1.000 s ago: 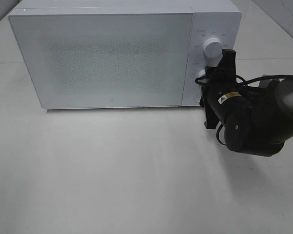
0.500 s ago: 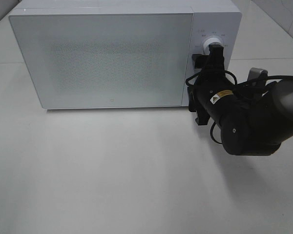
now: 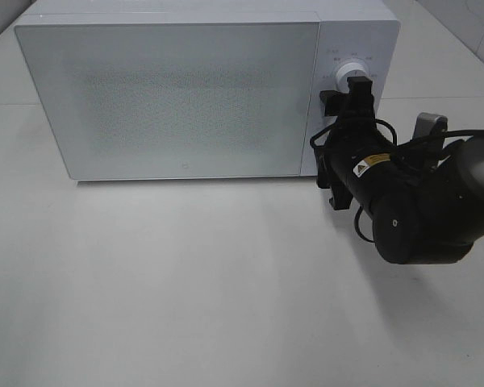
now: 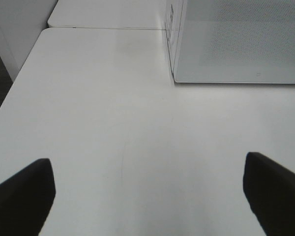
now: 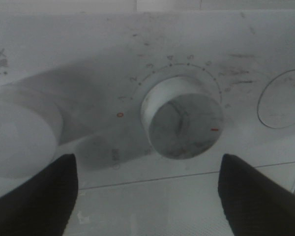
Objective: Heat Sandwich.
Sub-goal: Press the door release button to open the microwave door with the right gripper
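Note:
The sandwich is out of view in every frame. The white microwave [image 3: 169, 97] stands at the back of the table with its door closed. My right gripper [image 3: 344, 93] is up against the control panel on the microwave's right side. In the right wrist view its fingers [image 5: 37, 199] stand wide apart on either side of a round white dial [image 5: 182, 120] with a ring of numbers around it, and they do not touch it. My right gripper [image 5: 146, 164] is open. My left gripper [image 4: 147, 191] hovers open over the bare table with nothing between its fingers.
An upper white knob [image 3: 352, 68] shows just above the right gripper. The right wrist view also shows a second knob [image 5: 19, 142] and a round button [image 5: 282, 98] beside the dial. The microwave's corner [image 4: 174, 73] lies ahead of the left gripper. The white table [image 3: 185, 282] stretches out in front.
My right gripper has moved up and left along the control panel, from the lower knob towards the upper one, and its jaws are about as wide open as before. The microwave door has stayed closed.

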Available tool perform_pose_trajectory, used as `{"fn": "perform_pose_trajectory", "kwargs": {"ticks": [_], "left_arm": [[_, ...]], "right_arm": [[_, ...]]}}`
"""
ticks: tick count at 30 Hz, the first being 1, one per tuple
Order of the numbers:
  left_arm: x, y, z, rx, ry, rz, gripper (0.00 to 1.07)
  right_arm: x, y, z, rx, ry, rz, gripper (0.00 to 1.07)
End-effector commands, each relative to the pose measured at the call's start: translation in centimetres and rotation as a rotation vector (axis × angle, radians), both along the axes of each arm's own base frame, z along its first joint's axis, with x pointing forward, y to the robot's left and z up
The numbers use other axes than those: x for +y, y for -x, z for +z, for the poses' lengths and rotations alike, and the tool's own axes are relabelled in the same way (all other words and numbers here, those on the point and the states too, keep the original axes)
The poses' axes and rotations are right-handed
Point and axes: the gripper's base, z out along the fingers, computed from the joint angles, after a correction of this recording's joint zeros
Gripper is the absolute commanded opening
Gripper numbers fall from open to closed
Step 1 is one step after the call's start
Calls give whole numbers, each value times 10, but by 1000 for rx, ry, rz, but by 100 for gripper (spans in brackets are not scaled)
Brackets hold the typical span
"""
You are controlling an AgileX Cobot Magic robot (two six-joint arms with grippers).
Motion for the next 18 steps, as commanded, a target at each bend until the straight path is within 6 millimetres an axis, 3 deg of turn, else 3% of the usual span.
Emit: {"fn": "perform_pose_trajectory", "kwargs": {"ticks": [1,9,15,18], "left_arm": [[0,3,-1,-29,5,1,98],[0,3,-1,-29,5,1,98],[0,3,-1,-29,5,1,98],[0,3,-1,-29,5,1,98]], "right_arm": [[-1,3,15,-73,52,37,76],[0,17,27,48,245,165,76],[-4,27,33,170,502,320,76],[-19,32,37,253,711,454,76]]}}
